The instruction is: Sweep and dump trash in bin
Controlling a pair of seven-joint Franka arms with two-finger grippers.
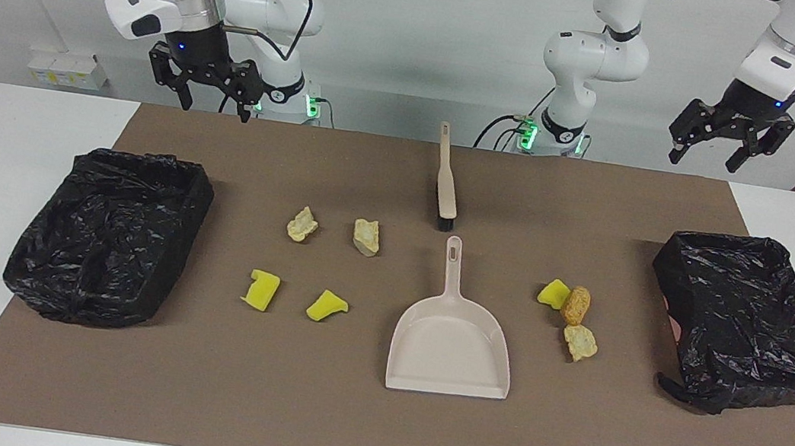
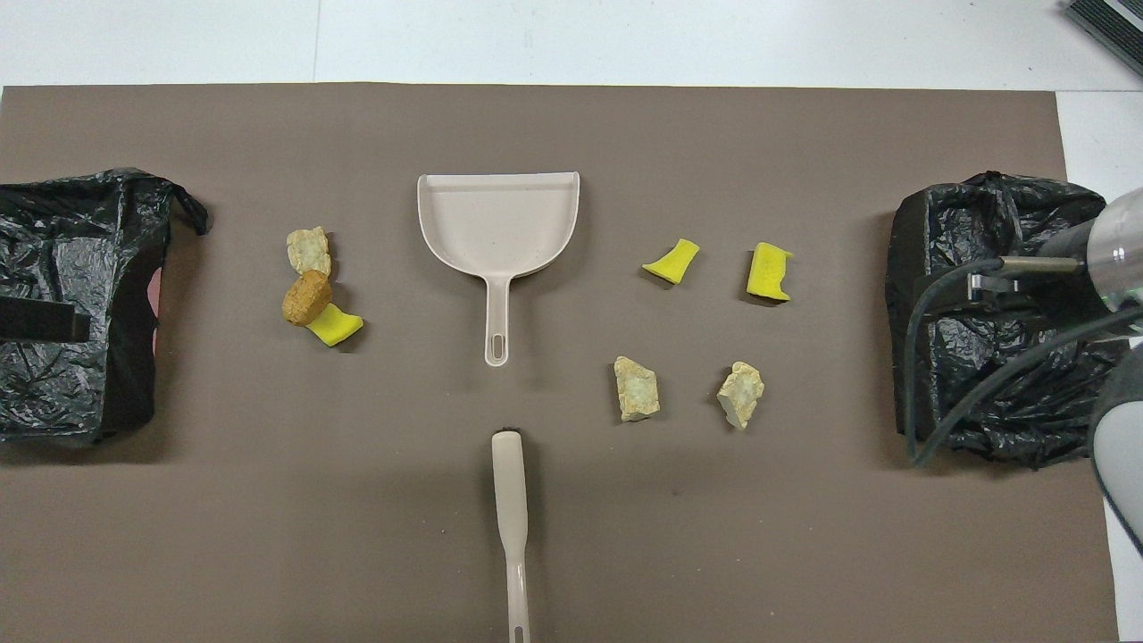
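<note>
My left gripper (image 1: pixel 728 147) and right gripper (image 1: pixel 213 93), jaws spread, empty, above the counter (image 1: pixel 11 126); no legible writing.

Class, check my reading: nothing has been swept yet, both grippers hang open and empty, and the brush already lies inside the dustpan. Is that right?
One slip: the brush lies on the mat, nearer to the robots than the dustpan, just off its handle tip, as the facing view shows. The left gripper and right gripper are indeed open and empty.

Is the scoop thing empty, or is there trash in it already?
Empty. The dustpan lies flat on the brown mat with only its bare beige inside showing; all seven scraps lie on the mat around it.
</note>
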